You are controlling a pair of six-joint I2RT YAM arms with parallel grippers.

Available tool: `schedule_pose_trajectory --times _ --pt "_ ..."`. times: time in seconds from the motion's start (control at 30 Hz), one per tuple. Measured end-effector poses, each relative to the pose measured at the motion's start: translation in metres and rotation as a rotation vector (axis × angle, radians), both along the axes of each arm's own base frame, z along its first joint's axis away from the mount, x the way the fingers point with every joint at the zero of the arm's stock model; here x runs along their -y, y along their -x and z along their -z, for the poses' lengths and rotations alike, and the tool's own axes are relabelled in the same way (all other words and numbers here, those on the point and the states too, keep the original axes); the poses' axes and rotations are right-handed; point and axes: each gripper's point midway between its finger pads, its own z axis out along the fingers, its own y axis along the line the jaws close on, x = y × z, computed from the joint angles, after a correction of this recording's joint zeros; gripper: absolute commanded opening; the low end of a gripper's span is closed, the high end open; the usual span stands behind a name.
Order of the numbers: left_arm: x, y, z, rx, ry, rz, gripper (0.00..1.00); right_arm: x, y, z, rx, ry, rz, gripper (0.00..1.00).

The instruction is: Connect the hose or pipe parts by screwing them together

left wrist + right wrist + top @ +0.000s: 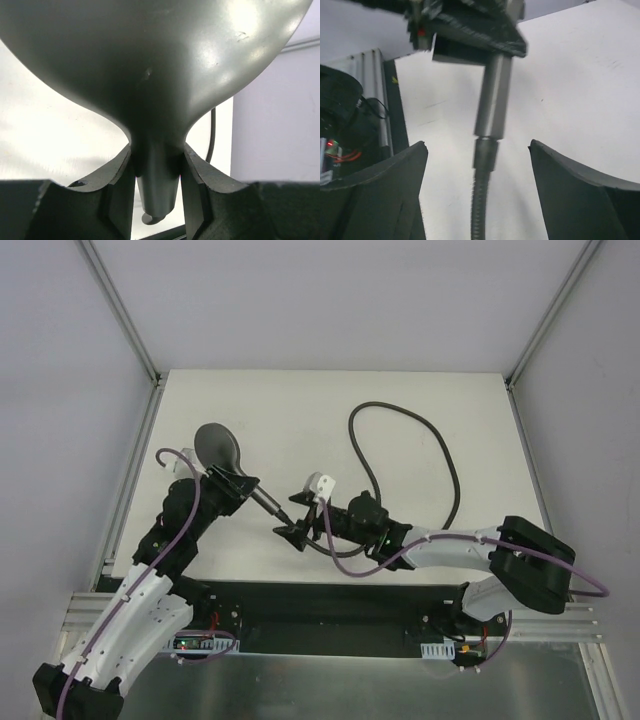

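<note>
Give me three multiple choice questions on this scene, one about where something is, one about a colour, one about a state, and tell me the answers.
1. Where is the handle of the shower head?
A. Lying loose, untouched.
B. Between the fingers of the left claw.
C. Standing upright on its own.

2. What colour is the hose?
A. Dark grey.
B. White.
C. Red.

3. How does the right claw stand?
A. Clamped on the hose.
B. Clamped on the round face.
C. Open, one finger on either side of the hose.

Answers:
1 B: the left wrist view shows the fingers pinching the handle.
2 A: it shows dark grey in the overhead and right wrist views.
3 C: the right wrist view shows clear gaps beside the hose.
</note>
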Motion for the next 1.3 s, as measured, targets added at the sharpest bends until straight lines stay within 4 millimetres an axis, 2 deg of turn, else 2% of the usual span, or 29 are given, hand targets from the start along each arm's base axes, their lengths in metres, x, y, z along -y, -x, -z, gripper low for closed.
schedule_pose_trajectory --times 0.13,0.23,0.37,0.43,0.53,0.57,0.67,0.73,0.9,1.03,1.13,1.3 --pt "-0.009 -0.005 -0.013 -0.082 -0.037 -0.063 0.00 -0.012 0.020 0.004 0.224 0.154 0.049 0.80" --pt "-0.013 -0.007 -0.019 -0.153 -0.060 -0.095 0.00 -0.015 0.018 0.010 0.359 0.266 0.107 0.74" --pt "-0.015 -0.005 -0.019 -0.226 -0.076 -0.114 0.00 -0.024 0.010 0.016 0.502 0.399 0.180 0.53" --pt "-0.017 -0.002 -0.017 -0.254 -0.079 -0.120 0.00 -0.030 0.008 0.018 0.556 0.451 0.206 0.49" --pt "-0.022 0.004 -0.010 -0.299 -0.087 -0.147 0.00 -0.033 0.006 0.022 0.606 0.505 0.227 0.31" --pt "-0.023 0.006 -0.008 -0.309 -0.086 -0.153 0.00 -0.033 0.005 0.021 0.617 0.516 0.235 0.19" --pt "-0.027 0.009 -0.004 -0.340 -0.068 -0.192 0.00 -0.033 -0.001 0.020 0.623 0.547 0.283 0.01" --pt "-0.029 0.008 -0.007 -0.336 -0.051 -0.212 0.00 -0.033 -0.004 0.018 0.619 0.551 0.305 0.01" --pt "-0.030 0.009 -0.004 -0.294 -0.030 -0.209 0.00 -0.034 -0.006 0.023 0.474 0.477 0.242 0.01" --pt "-0.016 0.005 0.005 -0.137 0.085 -0.144 0.00 -0.020 -0.020 0.037 0.279 0.372 0.149 0.01" --pt "-0.011 0.006 0.020 -0.066 0.134 -0.112 0.00 -0.015 -0.017 0.053 0.121 0.286 0.037 0.01" --pt "-0.005 0.002 0.027 0.103 0.172 -0.061 0.00 -0.015 -0.020 0.059 -0.142 0.088 -0.093 0.01"
